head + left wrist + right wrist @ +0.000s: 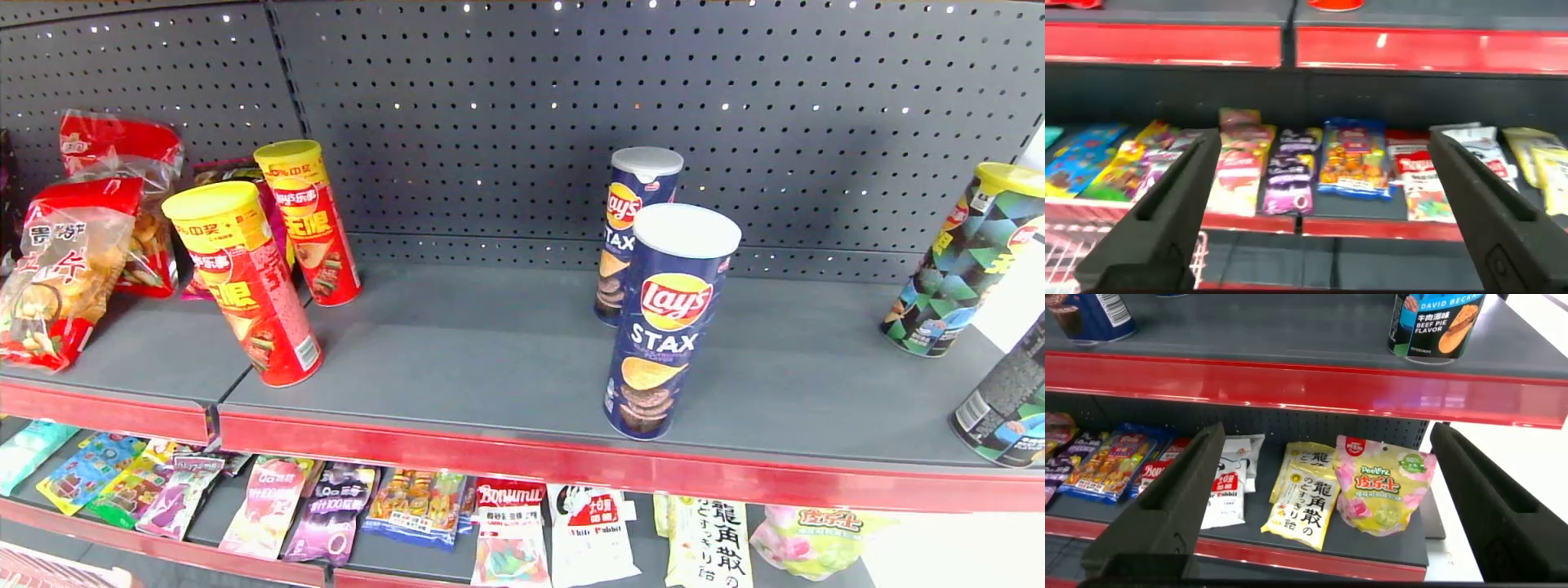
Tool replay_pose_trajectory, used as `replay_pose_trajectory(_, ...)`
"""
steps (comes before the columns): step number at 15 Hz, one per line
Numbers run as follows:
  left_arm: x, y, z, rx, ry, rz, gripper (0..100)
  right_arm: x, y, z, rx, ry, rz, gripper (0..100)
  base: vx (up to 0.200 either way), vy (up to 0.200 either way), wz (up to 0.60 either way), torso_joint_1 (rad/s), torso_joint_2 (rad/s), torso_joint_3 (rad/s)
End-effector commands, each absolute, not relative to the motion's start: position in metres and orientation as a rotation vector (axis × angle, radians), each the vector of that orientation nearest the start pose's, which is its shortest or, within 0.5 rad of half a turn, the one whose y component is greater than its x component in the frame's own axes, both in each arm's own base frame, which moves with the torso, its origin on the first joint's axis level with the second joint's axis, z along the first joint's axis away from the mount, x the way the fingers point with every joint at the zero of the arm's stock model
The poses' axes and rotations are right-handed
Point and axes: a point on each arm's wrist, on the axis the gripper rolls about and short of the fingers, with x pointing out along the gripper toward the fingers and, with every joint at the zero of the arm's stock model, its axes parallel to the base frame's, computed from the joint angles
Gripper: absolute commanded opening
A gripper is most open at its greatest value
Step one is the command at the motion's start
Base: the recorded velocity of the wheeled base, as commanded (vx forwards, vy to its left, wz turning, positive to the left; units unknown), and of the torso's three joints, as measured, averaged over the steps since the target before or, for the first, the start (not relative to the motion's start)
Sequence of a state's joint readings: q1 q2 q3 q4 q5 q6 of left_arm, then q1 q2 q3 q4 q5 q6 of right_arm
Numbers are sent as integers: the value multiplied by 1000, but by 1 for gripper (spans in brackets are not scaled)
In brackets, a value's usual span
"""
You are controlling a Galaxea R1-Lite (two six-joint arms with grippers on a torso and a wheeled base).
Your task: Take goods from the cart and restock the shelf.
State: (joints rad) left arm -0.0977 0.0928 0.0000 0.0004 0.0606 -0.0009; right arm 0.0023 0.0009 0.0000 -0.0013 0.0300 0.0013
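Shelf (490,351) held two blue cans (669,318) upright mid-board, one behind the other, and two red cans (245,286) off left. Sweet packets (510,539) lay on the lower shelf (1315,557). Before it hung the left end effector (1324,135) and right end effector (1327,429), both wide open, empty.

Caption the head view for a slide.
Two red yellow-lidded crisp tubes and two dark blue crisp tubes stand on a grey shelf.
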Motion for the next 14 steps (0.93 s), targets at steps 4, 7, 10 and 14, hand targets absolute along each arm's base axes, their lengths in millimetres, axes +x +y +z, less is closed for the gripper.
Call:
replay_pose_trajectory(4, -19, 1, 77, -5, 50, 86, 100, -23, 1, 76, 0, 0, 34, 100, 0, 0, 0, 0, 0, 0)
replay_pose_trajectory(7, -23, 1, 76, -5, -2, 25, 100, -23, 1, 76, 0, 0, 34, 100, 0, 0, 0, 0, 0, 0)
replay_pose_trajectory(10, -23, 0, 76, -6, -1, -15, 100, -23, 1, 76, 2, 0, 43, 100, 0, 0, 0, 0, 0, 0)
replay_pose_trajectory(14, -23, -1, 75, 11, 3, -35, 100, -26, 1, 96, 12, -93, 82, 100, 0, 0, 0, 0, 0, 0)
